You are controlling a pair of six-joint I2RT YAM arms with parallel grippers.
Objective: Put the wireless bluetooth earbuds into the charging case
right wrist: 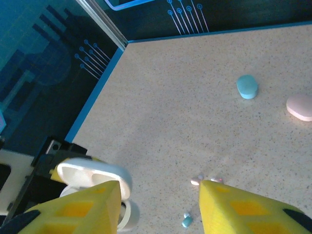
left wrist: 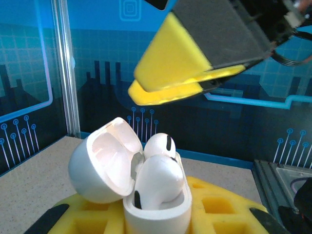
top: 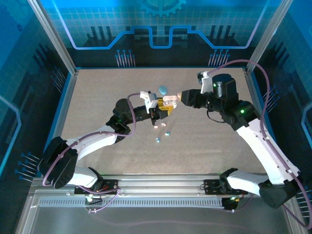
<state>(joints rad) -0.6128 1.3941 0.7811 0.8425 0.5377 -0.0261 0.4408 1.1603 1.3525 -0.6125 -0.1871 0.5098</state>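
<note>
In the left wrist view an open white charging case stands upright, its lid swung back to the left. My left gripper is shut on its base between yellow pads. Two white earbuds sit in it: one at the back, one in front, standing high. My right gripper hangs open and empty just above the case, its yellow fingers over the lid. The two grippers meet at mid-table.
Loose on the table lie a pale blue case and a pink case. Two pink earbuds and blue earbuds lie nearer the arms. Metal posts and blue walls ring the table.
</note>
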